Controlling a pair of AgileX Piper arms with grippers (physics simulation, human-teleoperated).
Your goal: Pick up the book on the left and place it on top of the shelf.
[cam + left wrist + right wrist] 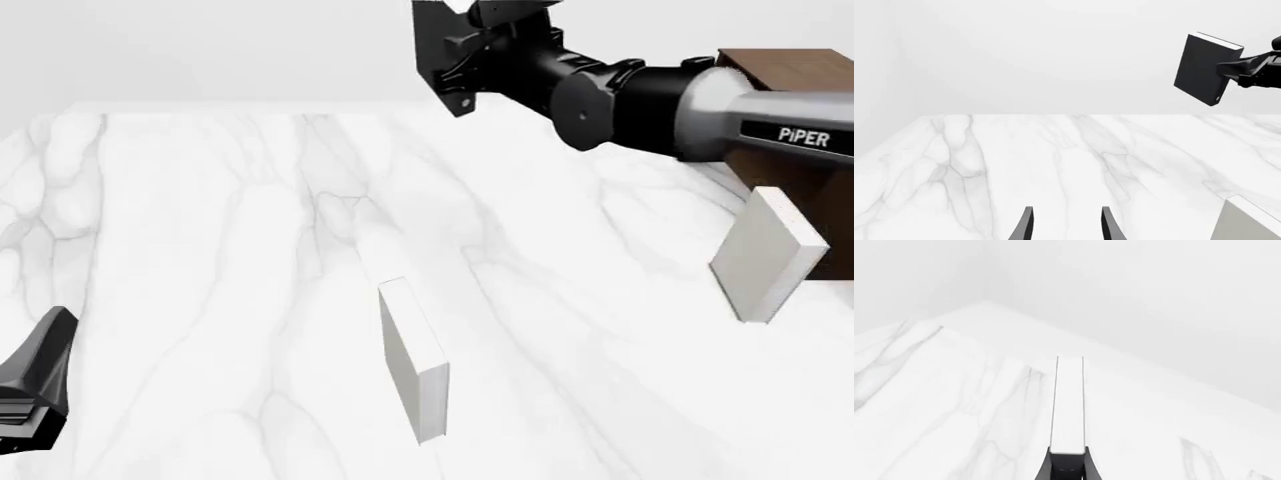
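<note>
Clearly clamped: right gripper (1067,462) shut on the book (1206,68), fingers (1246,65) pinching the black cover near mid-height, white page edges running straight out from the jaws in the right wrist view. Held high in the air, well above the bench (200,220), tilted a little off upright, the small white dot at its lower end. Still left of the shelf (790,110), whose dark brown corner shows at the bench's far right edge behind the right arm; not yet over its top.

Left gripper (1066,224) low near the bench's near left corner, jaws moderately apart, holding nothing.

Further out, 2 pale books: 1 (414,362) standing on edge near the middle of the front edge, 1 (765,255) leaning against the shelf front.

Judged risks from here: thin book swinging or slipping in a narrow pinch during the carry; lower corner catching the shelf's top edge if brought across too low; released while tilted or with too little overlap on top, tipping off and perhaps striking the leaning book below
</note>
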